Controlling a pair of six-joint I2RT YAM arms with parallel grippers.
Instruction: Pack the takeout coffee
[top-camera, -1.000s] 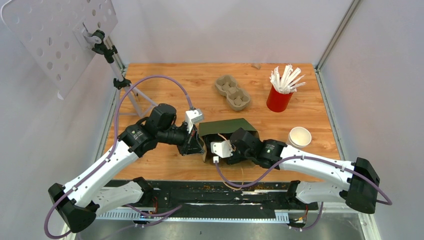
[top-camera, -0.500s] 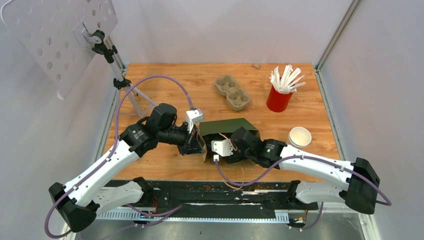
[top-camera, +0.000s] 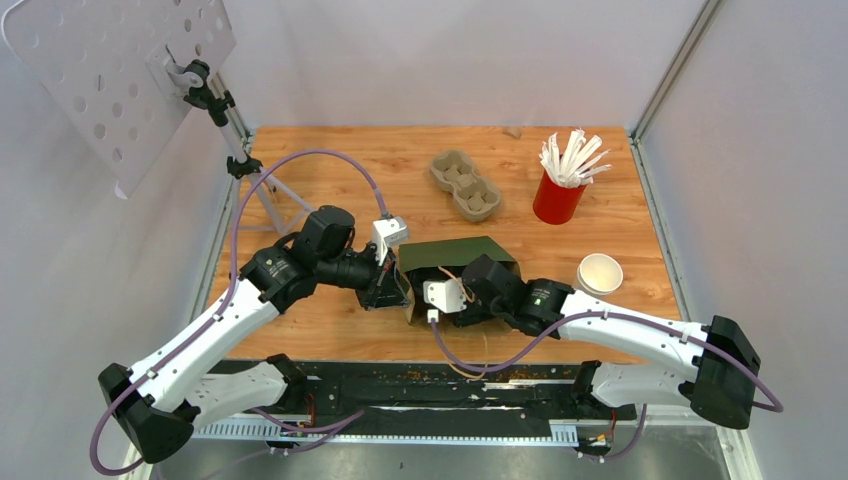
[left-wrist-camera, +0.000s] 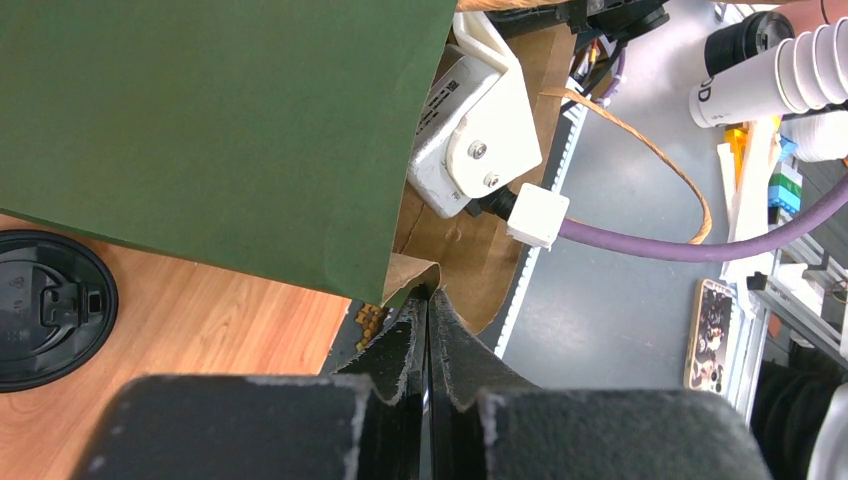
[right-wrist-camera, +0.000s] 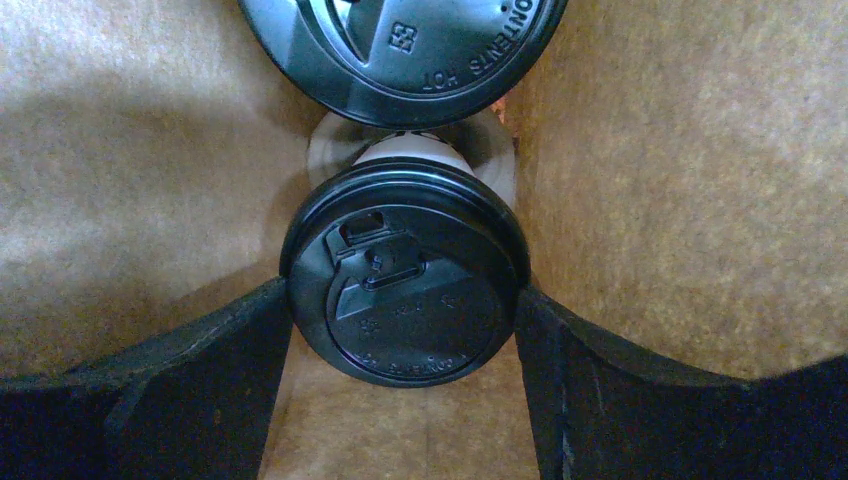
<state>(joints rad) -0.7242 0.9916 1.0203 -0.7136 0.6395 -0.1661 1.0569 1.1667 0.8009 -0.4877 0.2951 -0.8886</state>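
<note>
Two round black-lidded cups — fibrous brown paper bag.

Overhead view evenly bright and sharp; right wrist view dim, shadowed.

Lab test cell: white panel walls enclose a wooden tabletop.

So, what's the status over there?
Left hand pinching edge of green bag. Right hand inside, gripping lidded cup. Second lid close ahead.
</note>
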